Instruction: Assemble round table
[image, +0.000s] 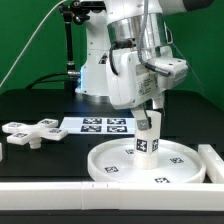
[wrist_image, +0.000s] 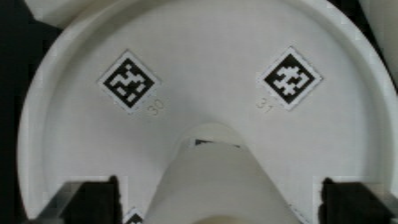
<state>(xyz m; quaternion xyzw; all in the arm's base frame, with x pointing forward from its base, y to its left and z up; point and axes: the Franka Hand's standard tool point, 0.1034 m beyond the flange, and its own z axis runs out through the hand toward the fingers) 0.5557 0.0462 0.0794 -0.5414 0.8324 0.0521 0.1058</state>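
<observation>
The large rimmed round disc (image: 178, 160) lies flat on the table at the front, right of centre. In the wrist view it (wrist_image: 89, 120) fills the picture and shows two tags. My gripper (image: 149, 117) is opening around the short cylinder post (image: 148, 142), which is upright over the middle of the disc. The post's lower end is at or just above the disc's surface. In the wrist view the post (wrist_image: 217, 175) sits between my two dark fingers (wrist_image: 89, 203), with my gripper (wrist_image: 217, 208) around it. The cross-shaped piece (image: 30, 131) lies on the table at the exterior view's left.
The marker board (image: 104, 125) lies flat behind the disc. A long white bar (image: 60, 197) runs along the front edge, and another white wall (image: 213, 165) stands at the exterior view's right of the disc. The arm's base (image: 95, 70) stands at the back.
</observation>
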